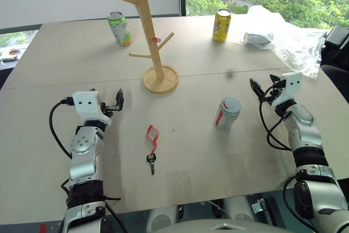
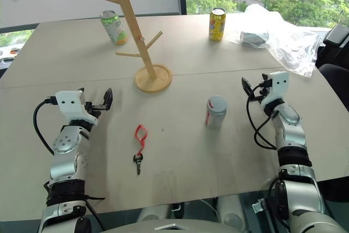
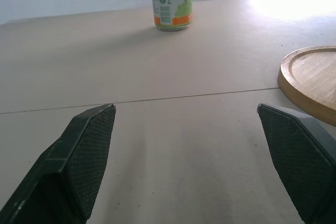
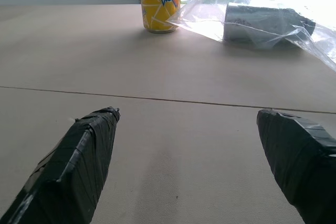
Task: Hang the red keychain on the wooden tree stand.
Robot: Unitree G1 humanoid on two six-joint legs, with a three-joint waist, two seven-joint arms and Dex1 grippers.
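The red keychain (image 1: pixel 152 133) lies flat on the table near its front edge, its dark key (image 1: pixel 151 160) pointing toward me. The wooden tree stand (image 1: pixel 148 31) rises upright behind it on a round disc base (image 1: pixel 160 78), whose rim also shows in the left wrist view (image 3: pixel 310 77). My left gripper (image 1: pixel 109 101) hovers open and empty to the left of the keychain, apart from it. Far to the right, my right gripper (image 1: pixel 264 83) is open and empty too. Both pairs of fingers (image 3: pixel 79 161) (image 4: pixel 79 166) stand wide over bare tabletop.
A silver can with a red label (image 1: pixel 226 112) stands between the keychain and my right gripper. A green can (image 1: pixel 119 28) and a yellow can (image 1: pixel 221 25) stand at the back. A clear plastic bag (image 1: pixel 283 31) holding a can lies at the back right.
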